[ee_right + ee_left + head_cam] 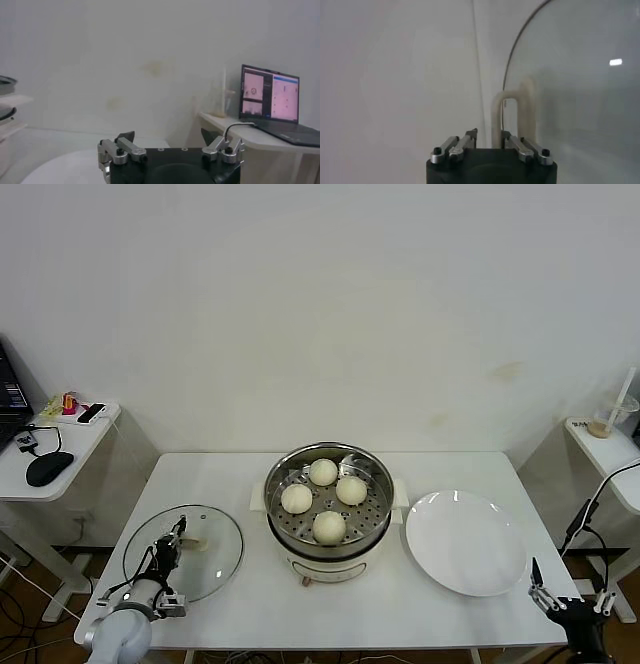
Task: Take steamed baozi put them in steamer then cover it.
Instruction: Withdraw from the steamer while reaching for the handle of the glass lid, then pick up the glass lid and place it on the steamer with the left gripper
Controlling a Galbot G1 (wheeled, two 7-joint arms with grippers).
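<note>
Several cream-white baozi (329,527) lie in the shiny steamer (275,484) at the table's middle. The cover (218,549), a clear glass lid, lies flat on the table to the steamer's left. My left gripper (178,534) is down on the lid, closing on its beige handle (196,543). In the left wrist view the fingertips (472,133) stand either side of one leg of the handle (496,112), with the glass of the cover (570,90) beyond. My right gripper (568,589) hangs open off the table's front right corner, its jaws (168,135) wide apart and holding nothing.
A flat white plate (466,542) sits right of the steamer. A side table (60,439) with small items stands at the far left. Another side table (610,449) stands at the right, with a laptop (270,100) on it.
</note>
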